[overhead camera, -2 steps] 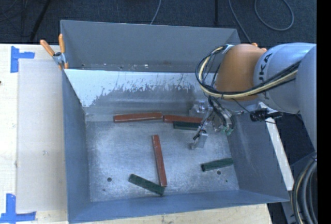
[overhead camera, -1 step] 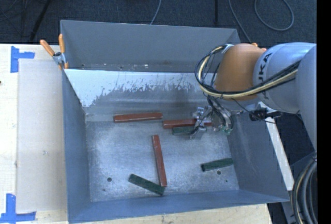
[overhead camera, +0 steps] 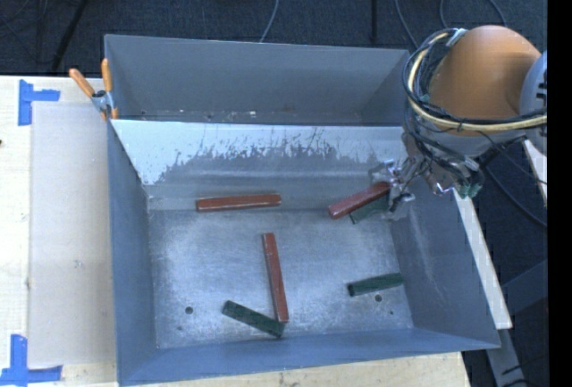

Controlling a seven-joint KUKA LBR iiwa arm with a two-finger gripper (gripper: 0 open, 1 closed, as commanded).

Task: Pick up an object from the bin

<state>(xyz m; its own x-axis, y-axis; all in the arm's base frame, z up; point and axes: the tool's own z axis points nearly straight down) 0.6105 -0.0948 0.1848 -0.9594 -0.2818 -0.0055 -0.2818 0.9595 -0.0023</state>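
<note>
Here hand [overhead camera: 394, 189] meets red-brown bar [overhead camera: 356, 203] (far right)

Green stick [overhead camera: 366, 214] partly hidden beneath upper-right red stick [overhead camera: 356, 203].

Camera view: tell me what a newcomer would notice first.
The arm's big orange cover at the upper right draws the eye first. Below it, the claw sits at the right end of a slanted red-brown bar by the grey bin's right wall. Near the front, another red-brown bar and a dark green bar touch at their ends.
</note>
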